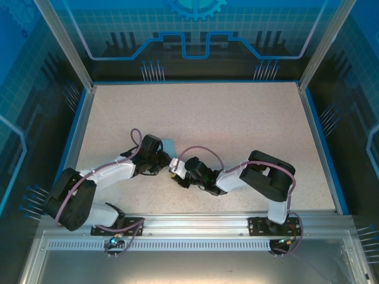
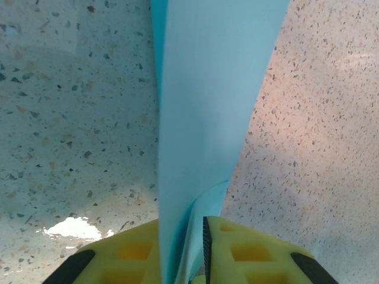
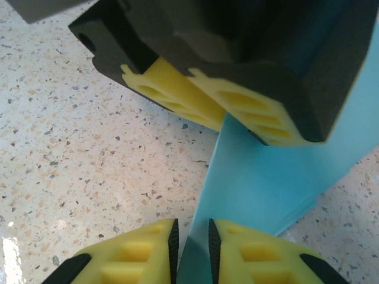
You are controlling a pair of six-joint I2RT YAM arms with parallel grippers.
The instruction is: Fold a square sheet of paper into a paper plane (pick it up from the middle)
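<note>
Taking hold of the square sheet of paper (image 2: 213,89) from both sides looks like the step in hand, with the two arms meeting near the middle of the table (image 1: 237,118). On the left, the left fingers (image 2: 130,251) stand close together and have the light blue sheet loosely between them; it runs up out of the narrow gap, its layers bowing slightly apart just above the pads. In the middle, the paper stands on edge over the speckled surface rather than lying flat, and whether its lower corner touches down is hard to tell. On the right, the right fingers (image 3: 136,254) are almost closed around the sheet's near edge, which slips into the slit between them; whether they already bite on it I cannot tell. To do this well, the right side should probably get a firm hold before the left moves away, so the layers do not slide apart. Both grippers sit very near each other, so any pull should be small and straight: thin paper buckles or tears under a twist.
</note>
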